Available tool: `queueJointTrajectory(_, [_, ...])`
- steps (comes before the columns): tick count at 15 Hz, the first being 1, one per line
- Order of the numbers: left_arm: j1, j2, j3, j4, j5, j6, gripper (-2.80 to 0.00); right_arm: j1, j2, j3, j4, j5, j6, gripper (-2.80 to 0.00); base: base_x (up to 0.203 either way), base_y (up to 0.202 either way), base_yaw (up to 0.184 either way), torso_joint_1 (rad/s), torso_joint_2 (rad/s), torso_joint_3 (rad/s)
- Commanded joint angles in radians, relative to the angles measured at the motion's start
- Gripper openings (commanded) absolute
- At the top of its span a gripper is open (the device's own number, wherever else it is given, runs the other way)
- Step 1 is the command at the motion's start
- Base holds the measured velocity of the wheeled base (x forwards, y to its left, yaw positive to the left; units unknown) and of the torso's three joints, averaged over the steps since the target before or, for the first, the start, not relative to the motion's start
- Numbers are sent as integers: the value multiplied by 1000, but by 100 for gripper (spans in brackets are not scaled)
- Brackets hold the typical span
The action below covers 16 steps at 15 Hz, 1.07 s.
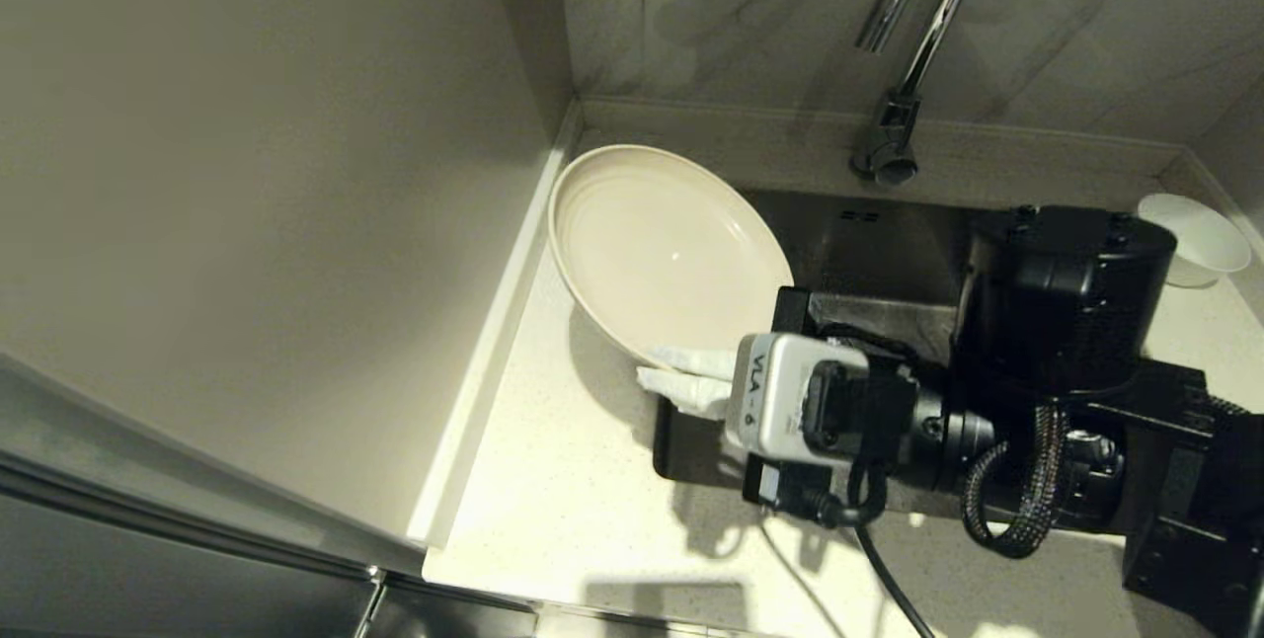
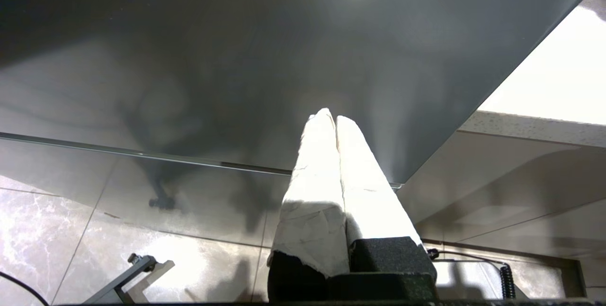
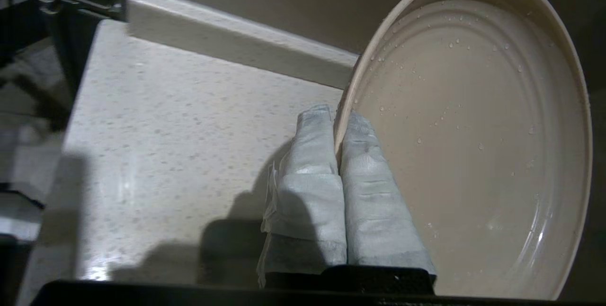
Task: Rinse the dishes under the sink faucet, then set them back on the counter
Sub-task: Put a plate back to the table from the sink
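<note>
My right gripper [image 1: 683, 377] is shut on the near rim of the beige plate [image 1: 662, 253], one taped finger on each side of the edge. In the right wrist view the plate [image 3: 473, 130] stands tilted, with water drops on its inner face, and the right gripper [image 3: 338, 123] pinches its rim. It hangs over the speckled counter [image 1: 563, 490] just left of the sink [image 1: 869, 233]. The chrome faucet [image 1: 918, 36] rises behind the sink. A white bowl [image 1: 1190, 238] sits on the counter right of the sink. My left gripper [image 2: 335, 117] is shut on nothing, parked low by a dark cabinet front.
A beige wall panel [image 1: 296, 174] and a raised counter edge [image 1: 494, 322] close off the left side. Grey tiles [image 1: 750, 16] stand behind the faucet. My right arm's black body [image 1: 1066, 322] covers much of the sink basin.
</note>
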Motion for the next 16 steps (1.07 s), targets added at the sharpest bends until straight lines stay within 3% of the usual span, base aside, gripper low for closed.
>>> queueJointTrajectory(1, [0, -2, 0, 0, 0, -1, -280, 19, 20, 26, -7, 4, -11, -280, 0, 0, 0, 0, 0, 0])
queueJointTrajectory(6, [0, -2, 0, 0, 0, -1, -280, 23, 33, 112, -27, -2, -20, -280, 0, 0, 0, 0, 0, 0])
queueJointTrajectory(11, [0, -2, 0, 0, 0, -1, -280, 23, 80, 270, -205, -9, -69, -280, 0, 0, 0, 0, 0, 0])
queueJointTrajectory(16, [0, -2, 0, 0, 0, -1, -280, 43, 166, 242, -306, -44, -87, -280, 0, 0, 0, 0, 0, 0])
